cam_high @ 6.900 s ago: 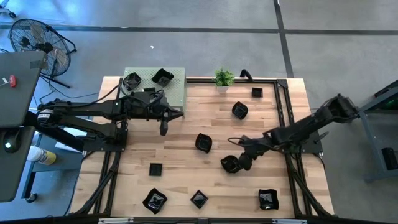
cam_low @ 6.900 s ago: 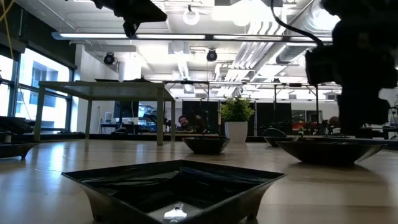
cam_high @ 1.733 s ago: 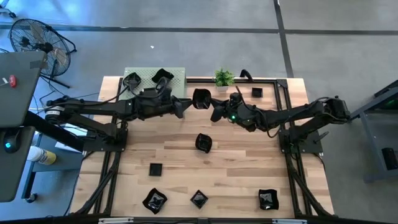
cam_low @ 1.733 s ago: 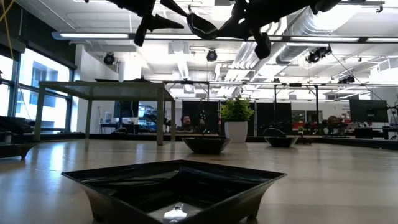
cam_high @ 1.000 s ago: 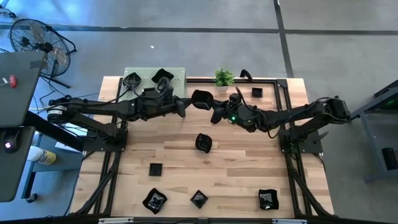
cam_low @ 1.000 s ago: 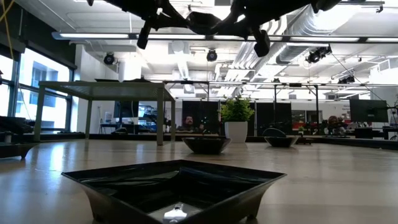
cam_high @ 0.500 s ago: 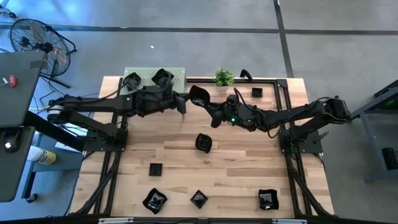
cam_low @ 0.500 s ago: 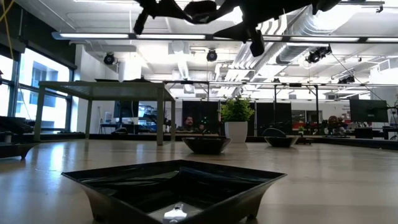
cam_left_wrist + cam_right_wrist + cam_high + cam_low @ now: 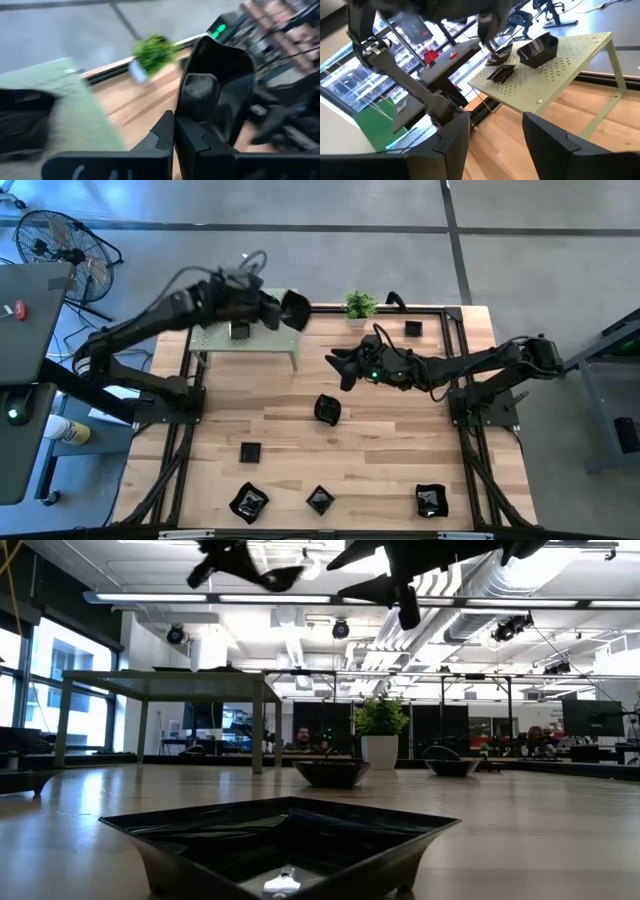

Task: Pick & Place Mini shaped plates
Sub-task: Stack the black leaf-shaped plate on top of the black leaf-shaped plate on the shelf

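Two arms are seen raised over the far half of the wooden table. One black mini plate is gripped by its rim in the left gripper, whose fingers are pinched tight on it, and it is held in the air at the right edge of the green perforated stand in the table's far left corner. On that stand, three more plates are shown by the right wrist view, lying side by side. The right gripper is held above the table's middle, near the far edge, with its fingers partly open and nothing between them. Other plates are left on the table: one near the centre, three along the near edge, a small square one toward the left. A small potted plant is placed at the far edge
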